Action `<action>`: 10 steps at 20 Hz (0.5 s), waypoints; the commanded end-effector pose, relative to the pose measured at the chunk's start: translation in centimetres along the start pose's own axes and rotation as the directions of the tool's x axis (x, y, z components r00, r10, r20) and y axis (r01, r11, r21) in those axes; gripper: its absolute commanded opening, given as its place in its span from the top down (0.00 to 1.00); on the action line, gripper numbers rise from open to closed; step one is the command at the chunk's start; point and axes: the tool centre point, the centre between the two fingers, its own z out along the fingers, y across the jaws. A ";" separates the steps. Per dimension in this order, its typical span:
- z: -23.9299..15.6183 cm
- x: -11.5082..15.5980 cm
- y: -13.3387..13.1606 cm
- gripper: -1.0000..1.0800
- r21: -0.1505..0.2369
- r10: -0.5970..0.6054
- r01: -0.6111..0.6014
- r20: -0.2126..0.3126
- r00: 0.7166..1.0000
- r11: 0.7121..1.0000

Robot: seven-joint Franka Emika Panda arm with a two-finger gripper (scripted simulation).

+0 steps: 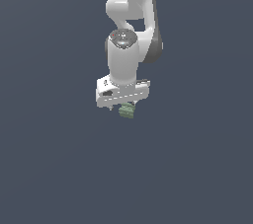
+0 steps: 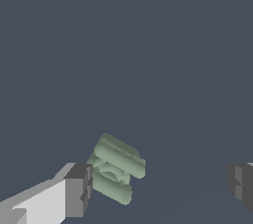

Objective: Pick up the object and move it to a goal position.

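The object [image 2: 116,168] is a small pale green block with ridged, stacked-looking sides, lying tilted on the dark grey surface. My gripper [image 2: 160,188] is open, its jaws spread wide. The object sits between them, well off centre and right beside one dark finger pad [image 2: 79,188]. The other pad [image 2: 241,182] is far from it, and I cannot tell whether the near pad touches it. In the exterior view the white hand [image 1: 122,93] hangs straight over the object [image 1: 126,112], which peeks out below it. There the fingers are mostly hidden by the hand.
A plain dark grey surface [image 1: 49,168] fills both views. The white arm [image 1: 131,11] rises behind the hand toward the top of the exterior view.
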 end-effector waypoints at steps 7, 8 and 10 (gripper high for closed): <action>1.6 -1.1 -0.7 0.04 0.006 -0.231 0.231 0.003 0.973 0.973; 1.8 -1.2 -0.7 0.04 0.007 -0.258 0.258 0.003 0.966 0.966; 2.1 -1.5 -0.9 0.04 0.009 -0.310 0.310 0.003 0.951 0.951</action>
